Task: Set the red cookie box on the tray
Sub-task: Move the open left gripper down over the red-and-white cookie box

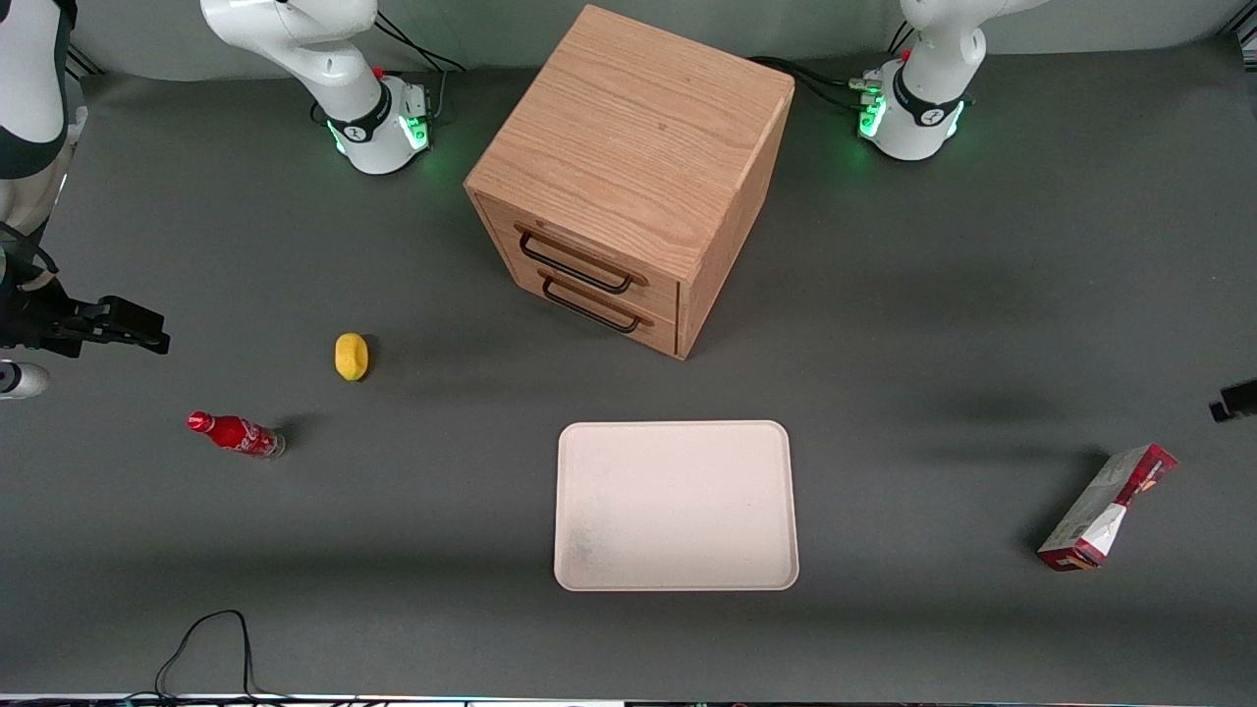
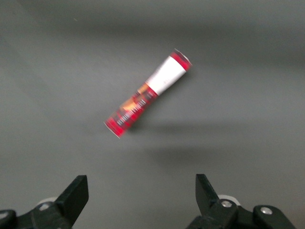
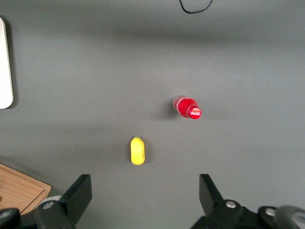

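Observation:
The red cookie box (image 1: 1108, 508) lies on the grey table toward the working arm's end, well apart from the tray (image 1: 676, 506), and looks propped on a long edge. The pale cream-pink tray is bare and sits near the table's middle, in front of the cabinet. In the left wrist view my gripper (image 2: 140, 180) hangs open above the table, with the box (image 2: 148, 92) lying at a slant some way ahead of its fingertips. Nothing is between the fingers. In the front view only a black bit of the gripper (image 1: 1235, 401) shows, above the box and farther from the camera.
A wooden two-drawer cabinet (image 1: 628, 177) stands farther from the camera than the tray. A yellow object (image 1: 352, 355) and a small red soda bottle (image 1: 236, 434) lie toward the parked arm's end. A black cable (image 1: 211, 638) loops at the near edge.

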`<action>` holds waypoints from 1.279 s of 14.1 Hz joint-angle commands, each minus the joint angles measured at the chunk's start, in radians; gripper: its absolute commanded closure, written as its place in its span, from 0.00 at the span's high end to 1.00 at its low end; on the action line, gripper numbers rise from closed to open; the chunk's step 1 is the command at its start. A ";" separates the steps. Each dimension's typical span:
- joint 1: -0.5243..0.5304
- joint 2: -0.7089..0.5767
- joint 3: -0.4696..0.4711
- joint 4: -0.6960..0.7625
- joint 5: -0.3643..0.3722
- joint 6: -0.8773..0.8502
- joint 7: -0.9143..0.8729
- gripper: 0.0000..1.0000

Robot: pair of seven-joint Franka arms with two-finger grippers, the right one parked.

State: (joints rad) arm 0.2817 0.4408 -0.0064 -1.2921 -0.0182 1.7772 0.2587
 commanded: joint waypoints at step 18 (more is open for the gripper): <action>-0.009 0.245 -0.014 0.079 0.020 0.136 0.820 1.00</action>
State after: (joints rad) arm 0.2715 0.6516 -0.0226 -1.2020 0.0162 1.8887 1.0544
